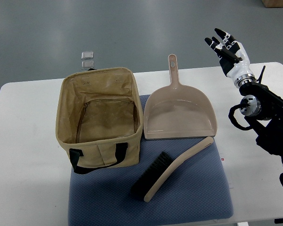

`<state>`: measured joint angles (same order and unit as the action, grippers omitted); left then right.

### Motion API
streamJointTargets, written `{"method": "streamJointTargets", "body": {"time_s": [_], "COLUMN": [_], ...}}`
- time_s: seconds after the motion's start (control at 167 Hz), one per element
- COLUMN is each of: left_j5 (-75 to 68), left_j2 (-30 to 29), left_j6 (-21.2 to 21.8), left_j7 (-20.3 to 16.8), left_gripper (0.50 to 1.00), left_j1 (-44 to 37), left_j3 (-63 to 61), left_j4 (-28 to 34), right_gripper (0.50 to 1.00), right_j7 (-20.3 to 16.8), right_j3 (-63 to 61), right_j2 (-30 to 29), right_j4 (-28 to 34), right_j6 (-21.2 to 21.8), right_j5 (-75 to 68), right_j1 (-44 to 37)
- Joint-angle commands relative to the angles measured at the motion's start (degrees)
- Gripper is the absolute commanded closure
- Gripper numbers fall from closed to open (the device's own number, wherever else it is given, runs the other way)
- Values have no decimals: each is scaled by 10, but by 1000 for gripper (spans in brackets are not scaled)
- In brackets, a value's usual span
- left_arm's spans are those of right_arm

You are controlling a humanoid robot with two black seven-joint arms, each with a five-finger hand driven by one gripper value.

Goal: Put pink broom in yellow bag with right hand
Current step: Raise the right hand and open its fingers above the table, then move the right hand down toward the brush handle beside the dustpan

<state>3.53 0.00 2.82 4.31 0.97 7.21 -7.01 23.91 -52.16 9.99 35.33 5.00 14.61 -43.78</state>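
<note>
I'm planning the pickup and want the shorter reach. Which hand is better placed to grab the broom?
The right hand. Its arm enters from the right, and it hovers open above the table's far right side, with the broom lying on the blue mat toward that side. No left arm shows.

A pink dustpan (179,113) lies flat with its handle pointing toward the far edge of the white table (28,155), its wide mouth resting on a blue-grey mat (198,188) spread over the table's near middle. Beyond the table's far edge, on the grey floor (132,28), sit two small squarish objects (87,59), possibly clear tiles.
</note>
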Motion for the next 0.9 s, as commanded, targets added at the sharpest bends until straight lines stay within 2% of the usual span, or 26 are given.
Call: {"method": "streamJointTargets", "body": {"time_s": [0.0,0.522,0.726,0.895], "left_j5": [0,0,0,0], "left_j2": [0,0,0,0], "left_j6": [0,0,0,0], "left_j7": [0,0,0,0], "left_gripper": [500,500,500,500], "left_j1": [0,0,0,0], "left_j3": [0,0,0,0], "left_j4": [0,0,0,0], "right_gripper": [570,570,570,570], "right_j7": [-1,-4,-3,2], "right_j3": [1,21,127,235], "right_j2": [3,36,50,105], "right_j4": [0,2,8,46], "right_j6": [-5,-37,-47,-30], "right_j5": [2,20,93,198], "right_j1": [-3,-39,-83,-107]}}
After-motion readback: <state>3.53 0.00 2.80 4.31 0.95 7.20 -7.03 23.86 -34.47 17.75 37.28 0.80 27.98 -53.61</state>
